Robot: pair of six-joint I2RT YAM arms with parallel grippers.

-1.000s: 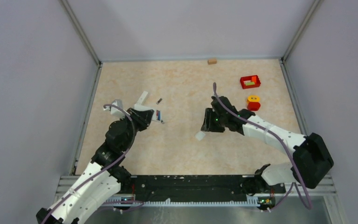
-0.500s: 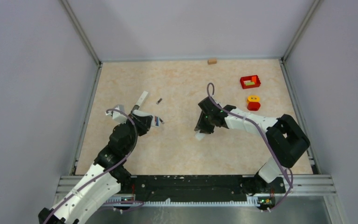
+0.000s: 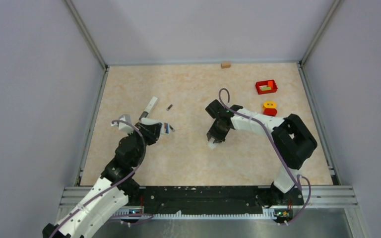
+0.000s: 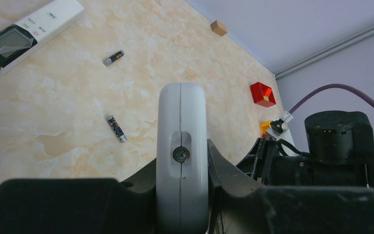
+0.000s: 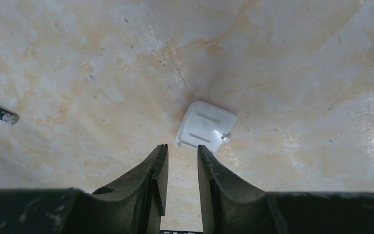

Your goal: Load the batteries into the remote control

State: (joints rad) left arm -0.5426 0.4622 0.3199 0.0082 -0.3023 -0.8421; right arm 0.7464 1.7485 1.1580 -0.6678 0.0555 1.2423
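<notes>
Tabletop (image 3: 188,163) of pale marble pattern carries everything, and both arms reach over its middle part. Left pincer (image 4: 181,168) is clenched on the remote control (image 4: 181,112), held up over the left side of the tabletop. The wrist view shows only its narrow end, with a seam and a screw. From above, a red and blue patch (image 3: 167,128) shows at its far end, too small to tell if cells already sit inside. A longer remote with a screen (image 4: 27,29) lies flat beyond it.

Right pincer (image 5: 181,148) is released and holds nothing. Its jaws stand only a little apart, and the tips are just short of the white battery cover (image 5: 206,126), which lies flat near the middle of the tabletop. Loose batteries (image 4: 113,57) lie on the left part, one near the longer remote, and the nearer battery (image 4: 116,128) lies closer to the left pincer.

The step in hand seems to be taking the cover. The gap between the jaws looks narrower than the cover, so they should open first and then centre over it. The cover is thin and flat, so the fingers should come down to the tabletop and close slowly on two opposite edges. Otherwise it may skid away. The left grasp should hold steady.
</notes>
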